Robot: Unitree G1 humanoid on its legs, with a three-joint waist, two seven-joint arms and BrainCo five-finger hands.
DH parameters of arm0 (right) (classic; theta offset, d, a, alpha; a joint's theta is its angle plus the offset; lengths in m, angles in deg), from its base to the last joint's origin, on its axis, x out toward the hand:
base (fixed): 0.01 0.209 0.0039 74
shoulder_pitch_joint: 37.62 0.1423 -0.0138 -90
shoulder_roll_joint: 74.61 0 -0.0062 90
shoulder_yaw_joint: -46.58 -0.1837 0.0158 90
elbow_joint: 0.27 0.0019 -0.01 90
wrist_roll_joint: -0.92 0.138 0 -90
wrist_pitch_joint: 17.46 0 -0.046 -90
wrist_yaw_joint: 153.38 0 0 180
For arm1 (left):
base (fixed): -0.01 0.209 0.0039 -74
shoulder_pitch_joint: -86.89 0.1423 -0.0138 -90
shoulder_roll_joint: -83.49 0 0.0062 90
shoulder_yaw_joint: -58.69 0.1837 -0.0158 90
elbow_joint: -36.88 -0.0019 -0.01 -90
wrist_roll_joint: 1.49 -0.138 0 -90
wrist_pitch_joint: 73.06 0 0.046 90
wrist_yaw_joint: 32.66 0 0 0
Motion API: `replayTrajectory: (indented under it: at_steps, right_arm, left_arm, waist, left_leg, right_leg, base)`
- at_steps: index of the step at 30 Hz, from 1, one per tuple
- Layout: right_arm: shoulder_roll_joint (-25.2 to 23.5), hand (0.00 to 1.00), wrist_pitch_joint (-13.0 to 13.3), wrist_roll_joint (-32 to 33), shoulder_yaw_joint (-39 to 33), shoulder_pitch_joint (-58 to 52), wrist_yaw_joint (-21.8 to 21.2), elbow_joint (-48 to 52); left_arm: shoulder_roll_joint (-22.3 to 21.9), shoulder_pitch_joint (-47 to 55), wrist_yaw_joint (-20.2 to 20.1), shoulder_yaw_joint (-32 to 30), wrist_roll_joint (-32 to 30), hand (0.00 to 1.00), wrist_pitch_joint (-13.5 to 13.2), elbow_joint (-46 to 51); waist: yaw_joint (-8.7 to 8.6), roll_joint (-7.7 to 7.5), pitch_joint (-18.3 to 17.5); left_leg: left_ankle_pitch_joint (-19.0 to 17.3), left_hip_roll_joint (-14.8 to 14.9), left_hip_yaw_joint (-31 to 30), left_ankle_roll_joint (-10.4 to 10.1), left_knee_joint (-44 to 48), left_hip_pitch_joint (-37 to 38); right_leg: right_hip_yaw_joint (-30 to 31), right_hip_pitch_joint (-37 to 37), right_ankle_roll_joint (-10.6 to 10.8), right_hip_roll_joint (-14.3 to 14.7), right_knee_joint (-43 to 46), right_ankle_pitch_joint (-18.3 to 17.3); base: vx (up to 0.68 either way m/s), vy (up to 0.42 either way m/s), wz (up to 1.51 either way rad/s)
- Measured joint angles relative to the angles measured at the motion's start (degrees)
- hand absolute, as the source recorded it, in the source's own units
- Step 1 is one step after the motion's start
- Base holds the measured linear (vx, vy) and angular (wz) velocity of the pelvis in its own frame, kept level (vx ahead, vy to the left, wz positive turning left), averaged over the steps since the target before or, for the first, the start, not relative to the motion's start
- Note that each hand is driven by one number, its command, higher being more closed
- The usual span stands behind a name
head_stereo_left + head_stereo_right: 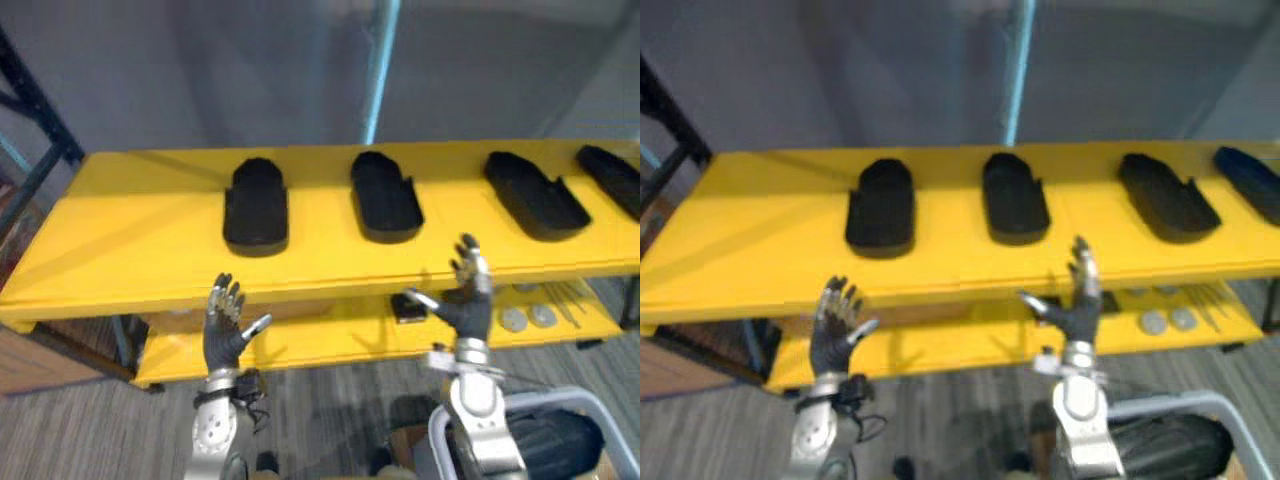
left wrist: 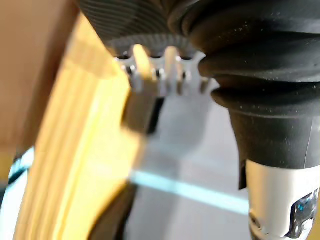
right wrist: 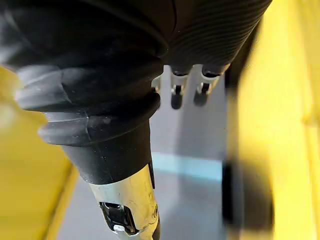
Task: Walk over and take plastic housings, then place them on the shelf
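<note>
Several black plastic housings lie in a row on the yellow top shelf (image 1: 120, 250): one at the left (image 1: 256, 203), one in the middle (image 1: 385, 196), one further right (image 1: 535, 195) and one at the right edge (image 1: 612, 178). My left hand (image 1: 226, 335) is raised in front of the shelf's front edge, below the left housing, fingers spread and holding nothing. My right hand (image 1: 468, 295) is raised a little higher, below and between the middle and right housings, fingers straight and also holding nothing. Both hands are short of the housings.
A lower yellow shelf (image 1: 330, 335) carries a small dark box (image 1: 408, 307), round silver discs (image 1: 528, 317) and thin metal tools (image 1: 570, 300). A dark frame (image 1: 35, 120) stands at the left. A teal pole (image 1: 378, 70) rises behind the shelf. A grey-rimmed bin (image 1: 560, 430) sits at the lower right.
</note>
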Motion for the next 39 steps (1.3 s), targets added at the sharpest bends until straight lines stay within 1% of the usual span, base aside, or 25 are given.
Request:
replayTrajectory:
  at_steps: [2, 4, 7, 9, 12, 15, 16, 17, 18, 19, 21, 22, 23, 24, 25, 27, 29, 31, 33, 34, 35, 36, 37, 38, 39]
  right_arm:
    - [-0.18, 0.00, 0.00, 0.08, -2.38, -3.01, 0.88, 0.64]
    - [-0.75, 0.00, 0.07, 1.09, -5.52, -8.25, 1.51, 0.76]
    - [-1.18, 0.00, 1.49, 4.03, -6.69, -11.40, 1.54, 0.88]
    - [-2.08, 0.00, 5.23, 8.14, -6.80, -13.51, 0.27, 1.59]
    - [-2.13, 0.00, 6.17, 7.90, -5.88, -13.81, -0.99, 2.03]
    - [-1.08, 0.00, 6.14, 4.95, -3.86, -12.01, -1.83, 2.00]
    - [-0.77, 0.00, 6.14, 4.99, -3.46, -11.30, -2.03, 1.95]
    - [0.02, 0.00, 6.14, 5.06, -2.63, -9.80, -2.41, 1.70]
    - [0.82, 0.00, 6.14, 5.18, -2.13, -7.44, -3.38, 1.20]
    - [1.28, 0.00, 6.15, 5.38, -1.84, -6.28, -3.87, 0.90]
    - [3.74, 0.00, 6.52, 6.90, -1.01, -1.01, -5.91, -1.75]
    - [4.66, 0.00, 6.68, 7.50, -0.56, 0.12, -6.06, -2.53]
    - [6.21, 0.00, 6.73, 8.69, 0.40, 2.43, -6.70, -4.08]
    - [6.65, 0.00, 6.78, 9.27, 0.76, 3.41, -6.94, -4.81]
    - [6.92, 0.00, 6.75, 10.86, 1.68, 4.97, -6.97, -5.66]
    - [6.83, 0.00, 6.63, 11.19, 2.76, 5.45, -6.80, -5.85]
    - [6.14, 0.00, 5.83, 10.88, 2.73, 5.72, -5.67, -7.44]
    - [4.71, 0.00, 5.02, 10.86, 1.59, 4.31, -5.25, -7.96]
    - [3.78, 0.00, 5.03, 10.91, 1.41, 2.73, -5.49, -7.94]
    - [2.45, 0.00, 5.12, 10.78, 1.39, 0.56, -6.50, -7.92]
    - [1.58, 0.00, 5.15, 10.52, 1.70, -1.71, -7.50, -7.92]
    - [1.24, 0.00, 5.25, 9.89, 1.97, -2.94, -8.18, -7.93]
    - [1.27, 0.00, 5.36, 9.80, 1.99, -3.23, -8.24, -7.92]
    - [1.22, 0.00, 5.94, 9.86, 1.78, -3.24, -8.14, -7.88]
    - [1.18, 0.00, 7.00, 9.87, 1.65, -2.97, -8.09, -7.81]
  left_arm:
    - [0.70, -1.45, -0.28, 1.45, -0.29, 0.00, 0.00, -0.05]
    - [1.97, -4.12, -0.20, 2.80, -2.22, 0.00, 0.00, -0.07]
    - [2.04, -4.94, 1.27, 2.19, -3.09, 0.00, 0.00, -0.07]
    - [2.07, -5.06, 4.31, 0.33, -3.47, 0.00, 0.34, -0.06]
    - [1.68, -5.49, 5.70, -0.39, -3.43, 0.00, 1.19, 0.00]
    - [0.37, -5.17, 5.67, -0.60, -3.38, 0.00, 1.85, 0.28]
    - [0.17, -5.04, 5.68, -0.84, -3.37, 0.00, 2.01, 0.49]
    - [-0.60, -4.83, 5.71, -1.82, -3.37, 0.00, 2.11, 1.11]
    - [-0.95, -4.51, 6.00, -3.24, -3.35, 0.00, 2.10, 1.92]
    - [-1.05, -4.18, 6.36, -3.84, -3.35, 0.00, 2.10, 2.39]
    - [-1.21, -2.92, 7.87, -5.61, -3.46, 0.00, 2.05, 3.55]
    - [-1.25, -2.43, 8.24, -5.77, -3.46, 0.00, 2.02, 4.03]
    - [-1.24, -1.25, 8.79, -6.06, -3.48, 0.00, 1.78, 5.06]
    - [-1.24, -0.83, 8.92, -6.18, -3.48, 0.00, 1.38, 5.21]
    - [-1.27, -0.51, 8.91, -6.54, -3.48, 0.00, 0.75, 5.41]
    - [-1.27, -1.35, 8.74, -6.55, -3.49, 0.00, -0.12, 5.60]
    - [-1.34, -2.50, 8.17, -6.34, -3.46, 0.00, -0.72, 5.59]
    - [-1.43, -2.51, 6.96, -6.20, -3.49, 0.00, -0.72, 5.54]
    - [-1.40, -2.46, 6.12, -6.03, -3.88, 0.00, -0.70, 5.54]
    - [-1.38, -2.49, 5.57, -5.99, -4.39, 0.00, -0.51, 5.54]
    - [-1.02, -2.48, 5.27, -6.02, -4.39, 0.00, -0.36, 5.57]
    - [-0.58, -2.32, 4.96, -6.08, -4.38, 0.00, -0.37, 5.28]
    - [-0.27, -2.39, 4.77, -6.09, -4.35, 0.00, -0.34, 4.63]
    - [0.03, -2.39, 4.56, -6.11, -4.31, 0.00, -0.21, 4.09]
    - [0.00, -2.36, 4.33, -6.11, -4.26, 0.00, -0.17, 4.10]
  waist:
    - [-1.45, -0.24, -0.77]
    - [-3.89, -0.43, -0.98]
    - [-4.73, 0.02, -1.37]
    - [-6.27, 0.60, -1.61]
    - [-6.61, 0.90, -1.78]
    - [-5.63, 2.02, -1.92]
    - [-5.21, 2.34, -2.06]
    - [-4.61, 2.82, -2.18]
    - [-3.41, 3.06, -2.00]
    - [-2.99, 3.12, -1.92]
    - [-0.38, 3.46, -0.87]
    - [0.31, 4.23, -0.85]
    - [1.48, 6.02, -0.77]
    - [1.73, 6.64, -0.91]
    - [1.72, 6.96, -0.88]
    - [1.08, 5.95, 0.19]
    - [1.12, 4.90, 1.99]
    - [0.96, 5.21, 4.13]
    - [1.03, 4.85, 4.36]
    - [0.89, 4.35, 4.80]
    - [0.84, 4.31, 5.07]
    - [0.90, 4.95, 5.43]
    - [0.62, 4.87, 5.43]
    - [0.20, 4.70, 5.26]
    - [0.50, 4.63, 5.29]
  left_leg:
    - [-0.59, -0.05, 2.15, -0.02, 0.00, 0.27]
    - [-1.73, 0.08, 6.91, -0.54, 0.04, 2.21]
    - [-2.51, 0.60, 12.07, -0.98, 0.30, 4.18]
    - [-3.43, 1.63, 16.84, -2.13, 0.31, 6.10]
    - [-4.71, 3.09, 18.82, -2.99, 1.51, 6.95]
    - [-6.53, 5.12, 18.85, -3.80, 4.96, 6.55]
    - [-6.96, 5.57, 18.70, -3.71, 5.74, 6.47]
    - [-8.28, 6.39, 16.82, -2.56, 8.02, 5.82]
    - [-10.32, 7.24, 12.16, -0.36, 12.08, 4.67]
    - [-11.35, 7.66, 9.49, 0.88, 14.45, 3.91]
    - [-16.64, 8.18, -4.70, 6.23, 26.64, 0.21]
    - [-18.20, 7.95, -8.41, 6.72, 28.97, -0.26]
    - [-20.48, 7.43, -14.71, 6.54, 30.90, -0.13]
    - [-21.22, 6.84, -16.89, 6.07, 30.77, 0.02]
    - [-21.71, 5.70, -17.47, 5.20, 30.30, -0.13]
    - [-22.52, 4.05, -16.92, 3.85, 28.54, -0.02]
    - [-24.20, 2.75, -16.47, 1.45, 25.40, 1.76]
    - [-26.52, 1.41, -14.40, 2.08, 25.19, 3.78]
    - [-27.06, 0.54, -13.38, 2.45, 25.42, 4.21]
    - [-27.37, -0.38, -12.26, 3.03, 26.21, 4.31]
    - [-27.50, -0.26, -10.85, 4.35, 26.51, 3.72]
    - [-26.83, 0.15, -9.44, 5.09, 26.60, 2.88]
    - [-26.23, 0.16, -9.07, 5.42, 26.33, 2.63]
    - [-24.69, 0.19, -8.98, 5.68, 25.36, 1.93]
    - [-23.15, 0.35, -9.00, 5.84, 24.47, 1.06]
  right_leg:
    - [2.19, -1.13, 0.22, 0.22, -0.26, 0.20]
    - [6.76, -2.50, 0.07, 1.11, -0.51, 0.43]
    - [6.12, -3.67, -1.16, 1.29, -0.79, 0.40]
    - [5.81, -3.78, -3.43, 2.44, -1.54, 2.10]
    - [5.82, -3.89, -3.41, 3.71, -2.68, 2.87]
    - [6.15, -3.35, -3.07, 5.06, -3.44, 4.12]
    - [6.47, -3.34, -2.90, 5.41, -3.51, 4.46]
    - [7.64, -3.29, -2.89, 6.07, -3.70, 4.95]
    - [9.40, -3.28, -3.01, 6.60, -3.82, 5.18]
    - [10.26, -3.23, -3.05, 6.79, -3.80, 5.21]
    - [15.28, -2.32, -3.91, 7.86, -3.80, 4.55]
    - [16.64, -2.39, -3.94, 8.51, -3.88, 4.49]
    - [18.95, -2.73, -3.81, 10.00, -3.88, 4.61]
    - [19.48, -3.39, -3.66, 10.42, -3.67, 4.73]
    - [20.67, -4.85, -3.33, 10.40, -3.40, 5.28]
    - [21.13, -5.97, -2.16, 8.71, -3.33, 6.49]
    - [21.55, -8.04, -0.58, 8.26, -1.79, 8.57]
    - [21.40, -8.83, -0.62, 8.05, 1.32, 9.25]
    - [20.60, -9.43, -0.64, 7.61, 2.50, 9.29]
    - [17.38, -9.72, -2.16, 6.80, 2.90, 11.52]
    - [14.76, -10.66, -4.55, 6.90, 1.71, 16.61]
    - [12.02, -11.95, -6.80, 6.99, 3.94, 16.48]
    - [10.24, -12.74, -7.51, 6.98, 8.08, 12.59]
    - [7.43, -13.46, -7.46, 6.52, 16.07, 5.33]
    - [4.47, -13.41, -7.58, 5.28, 22.59, -0.86]
  base:
    - [-0.02, 0.026, -0.73]
    - [-0.02, 0.026, -1.04]
    - [0.00, 0.013, -1.03]
    - [0.04, -0.062, -1.13]
    - [0.02, -0.079, -0.48]
    - [0.05, -0.086, -0.17]
    - [0.08, -0.070, -0.35]
    - [0.05, -0.040, -0.56]
    - [0.05, -0.050, -0.63]
    - [0.01, -0.009, -0.77]
    - [-0.02, 0.075, -0.99]
    - [-0.05, 0.202, -1.22]
    - [-0.07, 0.203, -0.98]
    - [-0.10, 0.217, -0.99]
    - [-0.10, 0.182, -0.53]
    - [-0.11, 0.187, -0.20]
    - [-0.13, 0.187, -0.33]
    - [-0.20, 0.145, -0.62]
    - [-0.19, 0.086, -0.43]
    - [-0.28, 0.079, -0.55]
    - [-0.38, 0.049, -0.73]
    - [-0.32, 0.032, -0.58]
    - [-0.34, 0.028, -0.32]
    - [-0.22, 0.019, -0.08]
    - [-0.25, 0.019, -0.01]
